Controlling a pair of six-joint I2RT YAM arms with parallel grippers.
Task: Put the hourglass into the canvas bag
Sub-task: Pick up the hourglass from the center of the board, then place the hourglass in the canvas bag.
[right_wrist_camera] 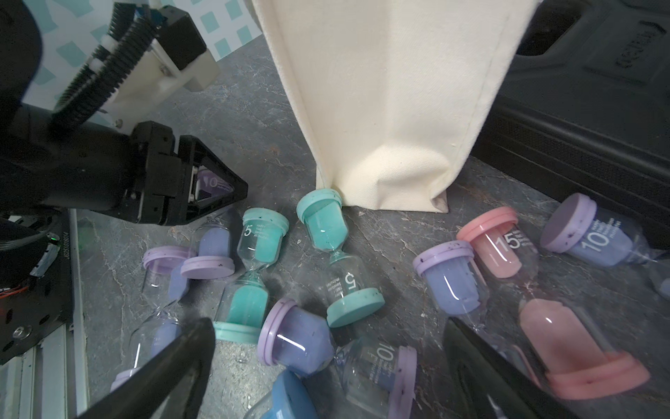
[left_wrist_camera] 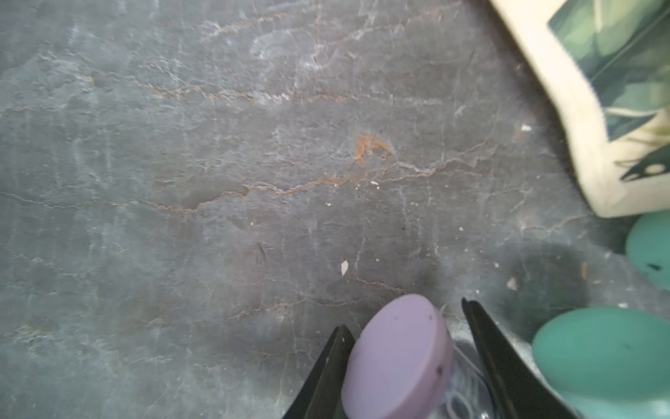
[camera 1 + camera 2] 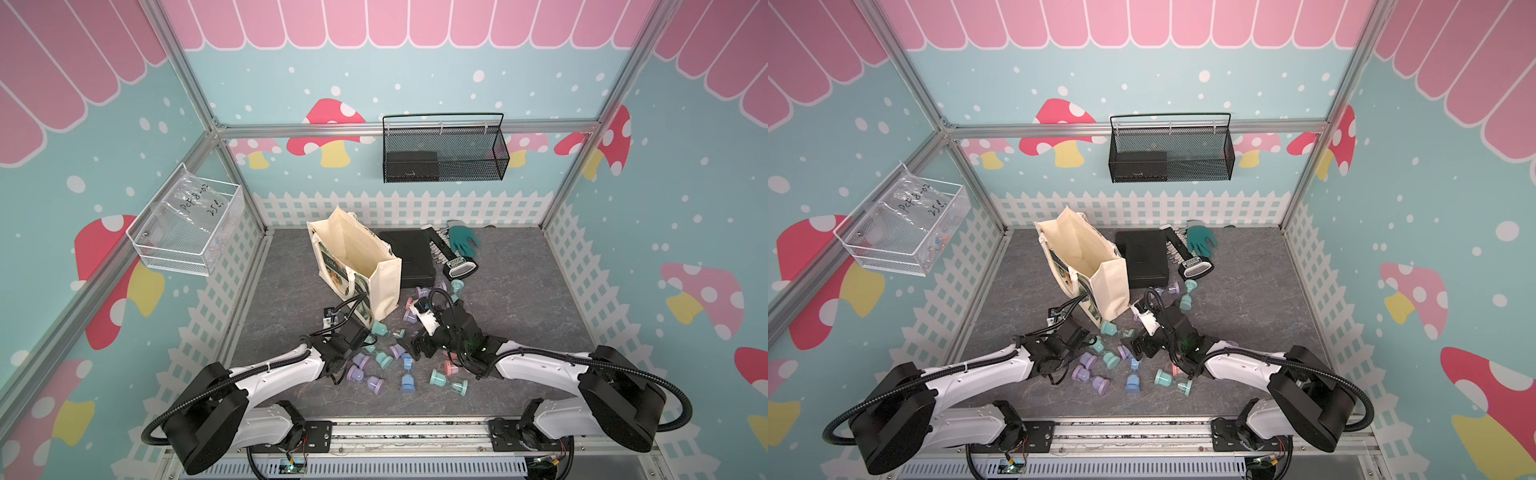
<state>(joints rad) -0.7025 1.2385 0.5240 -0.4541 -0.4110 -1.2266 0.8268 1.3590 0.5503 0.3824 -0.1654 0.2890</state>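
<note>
Two grippers seen. Left gripper (image 2: 404, 313): jaws narrow, purple hourglass (image 2: 398, 359) clamped between. Right gripper (image 1: 328, 323): jaws spread wide, nothing held, loose hourglasses (image 1: 322, 221) scattered beneath. Canvas bag (image 1: 391, 101) stood just ahead.

Cream canvas bag (image 3: 1100, 270) standing open on grey desk (image 3: 1246, 324), black case (image 3: 1142, 257) just beside it, green glove (image 3: 1201, 239) at the rear, pastel hourglasses (image 3: 1133, 382) strewn in front, left arm (image 3: 984, 368) and right arm (image 3: 1241, 361) stretched among them, black mesh basket (image 3: 1169, 162) on back wall
</note>
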